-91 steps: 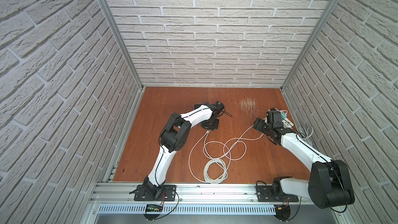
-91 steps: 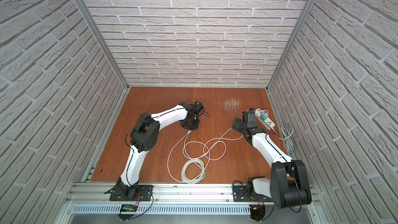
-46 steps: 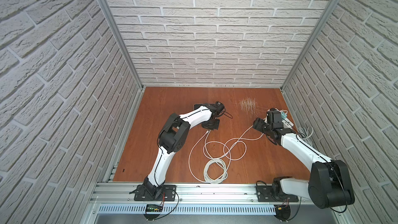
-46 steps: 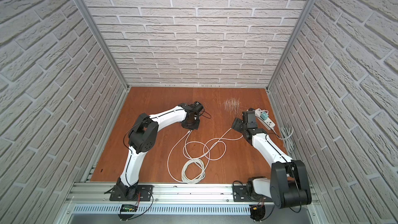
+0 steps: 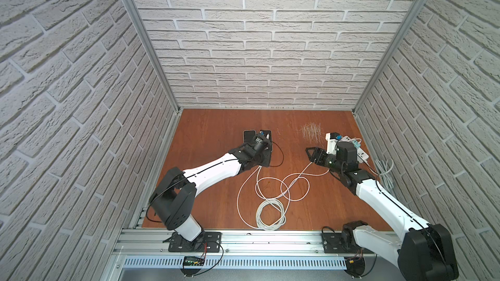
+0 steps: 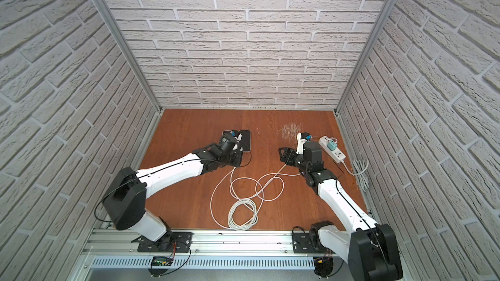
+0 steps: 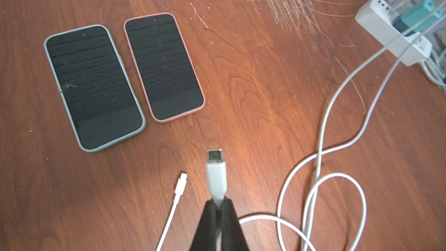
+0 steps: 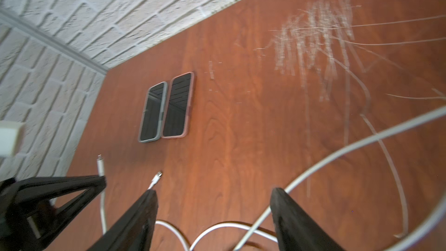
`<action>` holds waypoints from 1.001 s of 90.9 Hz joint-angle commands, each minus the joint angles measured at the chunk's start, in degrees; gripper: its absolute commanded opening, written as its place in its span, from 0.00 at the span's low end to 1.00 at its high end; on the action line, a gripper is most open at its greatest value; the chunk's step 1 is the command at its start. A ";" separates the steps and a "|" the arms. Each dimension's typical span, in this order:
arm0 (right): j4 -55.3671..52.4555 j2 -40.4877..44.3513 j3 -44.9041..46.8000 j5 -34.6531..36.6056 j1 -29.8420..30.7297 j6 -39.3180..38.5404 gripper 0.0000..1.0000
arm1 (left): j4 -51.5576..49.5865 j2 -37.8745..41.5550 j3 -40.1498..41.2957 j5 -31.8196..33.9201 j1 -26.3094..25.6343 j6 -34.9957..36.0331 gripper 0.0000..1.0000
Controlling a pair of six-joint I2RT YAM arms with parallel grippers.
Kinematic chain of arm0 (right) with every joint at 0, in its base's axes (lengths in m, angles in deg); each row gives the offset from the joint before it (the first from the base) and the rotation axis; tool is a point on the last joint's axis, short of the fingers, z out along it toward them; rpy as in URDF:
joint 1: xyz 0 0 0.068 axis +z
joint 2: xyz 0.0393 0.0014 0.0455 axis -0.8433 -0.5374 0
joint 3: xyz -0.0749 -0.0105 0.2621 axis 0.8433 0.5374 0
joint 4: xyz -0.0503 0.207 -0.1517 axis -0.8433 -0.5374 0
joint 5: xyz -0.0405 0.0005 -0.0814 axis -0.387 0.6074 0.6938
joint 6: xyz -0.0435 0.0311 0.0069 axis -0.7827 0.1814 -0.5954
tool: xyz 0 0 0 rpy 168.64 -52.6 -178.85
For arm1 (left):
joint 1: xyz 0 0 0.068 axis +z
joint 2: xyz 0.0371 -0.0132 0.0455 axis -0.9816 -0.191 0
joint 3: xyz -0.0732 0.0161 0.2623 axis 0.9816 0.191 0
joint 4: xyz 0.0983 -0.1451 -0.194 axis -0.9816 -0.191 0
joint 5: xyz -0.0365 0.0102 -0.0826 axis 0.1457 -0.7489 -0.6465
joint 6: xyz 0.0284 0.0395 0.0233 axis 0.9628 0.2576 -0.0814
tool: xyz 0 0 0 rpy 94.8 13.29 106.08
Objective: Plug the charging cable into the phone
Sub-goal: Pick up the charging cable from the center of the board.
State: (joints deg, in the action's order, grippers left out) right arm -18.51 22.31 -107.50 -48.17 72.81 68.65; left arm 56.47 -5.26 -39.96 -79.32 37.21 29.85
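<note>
Shut tight, my left claw [image 7: 218,204] pinches the white charging cable [image 7: 217,184] just behind its plug [image 7: 214,154], which pokes straight out past my fingertips. My right claw [image 8: 214,191] stands spread wide and grips nothing. A strand of cable runs down between its fingers [image 8: 135,213], and I cannot tell whether it touches them.

Under both claws spreads the wooden table [image 7: 253,80], with pale scratches [image 7: 289,8] ahead of the right claw. Behind both claws, back toward my bases, the slack lies in a coil [image 5: 270,212], seen in both top views.

Beside the right claw, on the side away from the left one, lies a white power strip [image 7: 386,35] with a teal charger [image 7: 415,18] plugged into it.

Ahead of my left claw, beyond the plug and apart from it, two phones lie face up side by side, the grey phone [image 7: 94,88] and the pink phone [image 7: 164,66]. The pink one is nearer the plug.

Smallest, the thin second cable end [image 7: 182,182] rests on the wood just beside my left claw's tip.
</note>
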 commanded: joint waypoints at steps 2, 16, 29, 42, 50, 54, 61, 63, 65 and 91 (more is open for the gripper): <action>12.62 2.27 2.74 -4.79 4.54 0.86 0.78 | 16.54 4.23 7.02 0.06 -0.85 1.22 0.00; 26.66 0.95 6.64 -4.54 10.84 1.39 0.76 | 21.47 7.40 11.21 -0.13 -1.04 2.23 0.00; 31.50 -4.45 5.23 -3.72 15.53 -0.87 0.70 | 24.56 9.06 13.43 -1.55 -1.38 2.65 0.00; 33.26 -9.98 2.48 -8.10 16.15 0.52 0.58 | 25.64 10.19 14.53 -3.91 -1.51 3.61 0.00; 34.39 -12.92 0.57 -10.84 16.15 1.02 0.47 | 25.25 10.70 14.76 -4.53 -1.53 3.89 0.00; 34.53 -14.37 -0.56 -11.76 16.15 1.11 0.43 | 25.18 10.86 14.83 -4.62 -1.47 3.96 0.00; 37.16 -16.80 -1.34 -13.19 16.15 2.34 0.41 | 25.12 10.92 14.84 -4.73 -1.55 3.97 0.00; 37.95 -17.37 -1.39 -13.35 16.15 2.93 0.41 | 25.04 10.80 14.83 -4.78 -1.51 3.97 0.00; 38.30 -17.72 -1.64 -13.30 16.15 3.39 0.42 | 24.96 10.68 14.76 -4.94 -1.52 4.06 0.00; 36.87 -22.76 -4.88 -14.02 16.15 5.21 0.46 | 24.99 9.91 14.53 -5.44 -1.47 4.19 0.00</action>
State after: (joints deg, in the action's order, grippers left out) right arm 15.30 0.80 -110.56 -60.63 88.74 72.57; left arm 78.37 4.36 -26.01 -83.93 36.05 33.33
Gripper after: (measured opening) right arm 0.464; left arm 0.085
